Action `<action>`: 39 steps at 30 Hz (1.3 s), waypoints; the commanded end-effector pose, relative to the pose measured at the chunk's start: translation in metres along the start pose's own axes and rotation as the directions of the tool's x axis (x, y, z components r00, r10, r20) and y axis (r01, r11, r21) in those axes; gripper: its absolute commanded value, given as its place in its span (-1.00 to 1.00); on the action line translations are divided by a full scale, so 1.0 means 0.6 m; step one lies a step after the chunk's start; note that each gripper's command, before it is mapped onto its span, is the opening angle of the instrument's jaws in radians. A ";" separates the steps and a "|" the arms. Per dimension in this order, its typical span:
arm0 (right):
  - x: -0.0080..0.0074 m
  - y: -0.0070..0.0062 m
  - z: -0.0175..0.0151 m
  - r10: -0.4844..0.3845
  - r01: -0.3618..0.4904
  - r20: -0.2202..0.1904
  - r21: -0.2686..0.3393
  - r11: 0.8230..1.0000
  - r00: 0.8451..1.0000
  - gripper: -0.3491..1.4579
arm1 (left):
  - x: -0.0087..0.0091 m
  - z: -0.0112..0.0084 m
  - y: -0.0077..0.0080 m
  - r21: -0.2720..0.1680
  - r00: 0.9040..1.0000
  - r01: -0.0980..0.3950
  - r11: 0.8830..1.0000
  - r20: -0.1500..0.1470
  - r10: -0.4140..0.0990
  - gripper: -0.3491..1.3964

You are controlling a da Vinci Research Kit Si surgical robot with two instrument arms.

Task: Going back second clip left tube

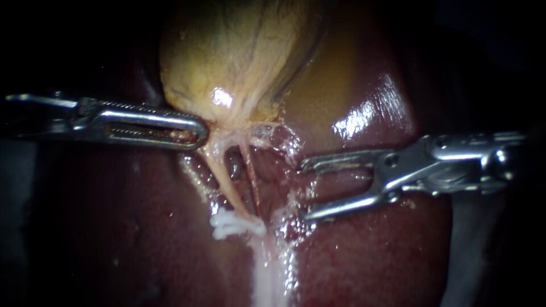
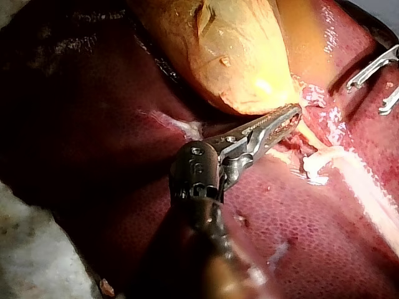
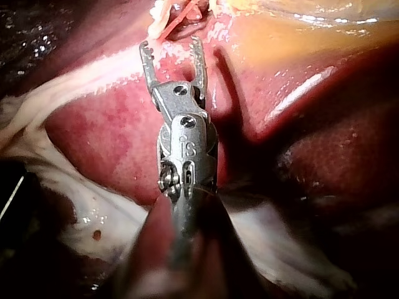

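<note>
Left instrument [image 1: 199,132]: pincer pressed together at gallbladder [image 1: 239,57] base, seemingly pinching its tissue. Right instrument [image 1: 305,191]: pincer spread, near right tube, apart from it. Tube lies between both tips, over liver [image 1: 369,250].

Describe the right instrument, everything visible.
The right instrument is shiny metal: a hinged head ending in two slender jaws, spread wide with nothing between them. Its shaft enters from the right. The jaws point toward the tubes and stop short of them, over the wet liver. Whether the lower jaw touches tissue is unclear.
</note>
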 end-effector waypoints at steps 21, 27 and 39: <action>0.0005 -0.0010 -0.0023 -0.007 0.007 0.000 0.001 1.000 1.000 -0.07 | 0.0011 0.0079 -0.0063 0.022 1.000 -0.003 1.000 -0.014 0.003 -1.00; 0.0006 -0.0012 -0.0022 -0.007 0.007 0.000 0.001 1.000 1.000 -0.07 | 0.0002 0.0110 -0.0073 0.012 1.000 -0.008 1.000 -0.010 0.008 -1.00; 0.0006 -0.0012 -0.0020 -0.007 0.007 0.000 0.000 1.000 1.000 -0.06 | -0.0002 0.0114 -0.0078 0.012 1.000 -0.010 1.000 -0.006 0.010 -1.00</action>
